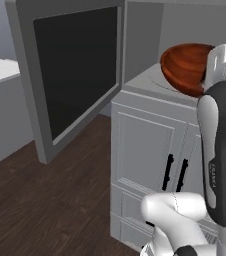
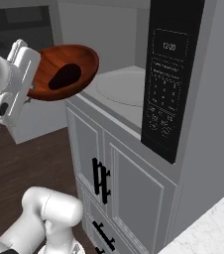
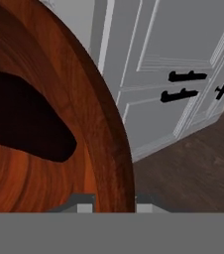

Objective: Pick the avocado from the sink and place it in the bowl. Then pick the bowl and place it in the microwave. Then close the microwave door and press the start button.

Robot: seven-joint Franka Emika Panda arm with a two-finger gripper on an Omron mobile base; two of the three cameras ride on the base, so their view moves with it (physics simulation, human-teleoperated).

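A: What stands at six o'clock in the left base view?
B: A grey cabinet (image 1: 150,165) with black handles (image 1: 175,175).
A: And at nine o'clock?
B: A grey counter with a white top.

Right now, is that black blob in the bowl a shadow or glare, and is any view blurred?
Right base view: the blob is the avocado, dark and featureless inside the glossy bowl. Hand view: the same flat black patch, bowl rim sharp between the claw fingertips. Left base view: crisp, microwave door glass unreflective.
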